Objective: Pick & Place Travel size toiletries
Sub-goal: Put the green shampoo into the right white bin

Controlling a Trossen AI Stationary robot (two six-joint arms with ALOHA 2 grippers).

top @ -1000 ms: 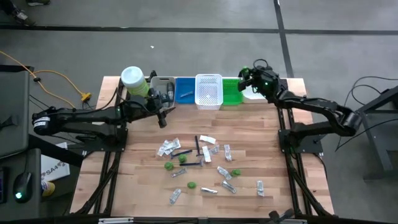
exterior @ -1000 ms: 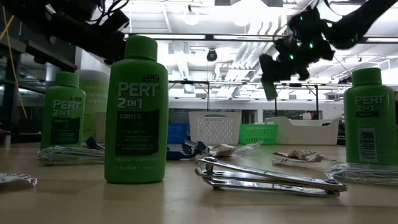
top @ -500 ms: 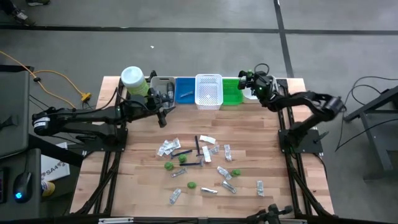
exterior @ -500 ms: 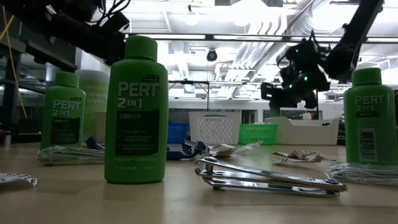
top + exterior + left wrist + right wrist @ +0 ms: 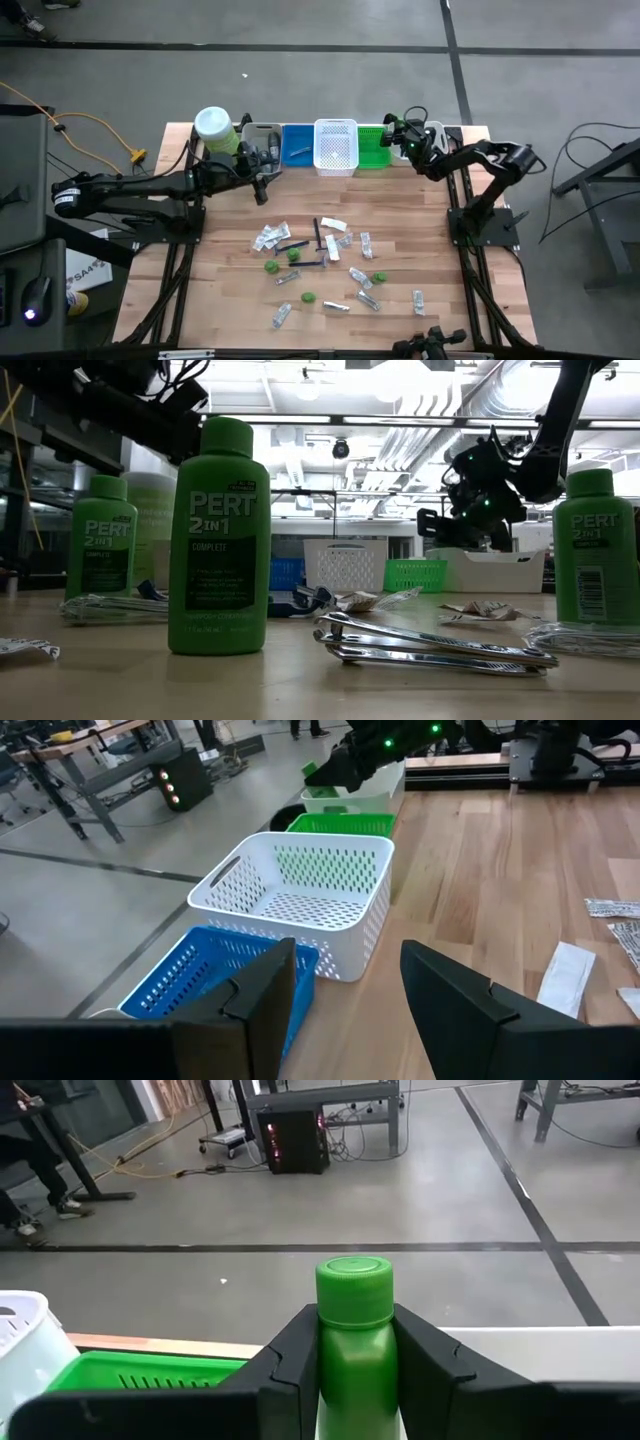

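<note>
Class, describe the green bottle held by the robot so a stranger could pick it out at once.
Start at the row of bins along the table's far edge. At its right end the right gripper hangs over the white bin, beside the green bin. The green bottle is clamped between its fingers, the only green bottle off the tabletop.

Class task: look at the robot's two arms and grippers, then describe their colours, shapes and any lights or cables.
Both arms are dark, slender and jointed. The left gripper has two broad, flat, matt black fingers. The right gripper has matching angular black fingers, and green lights glow at its wrist.
</note>
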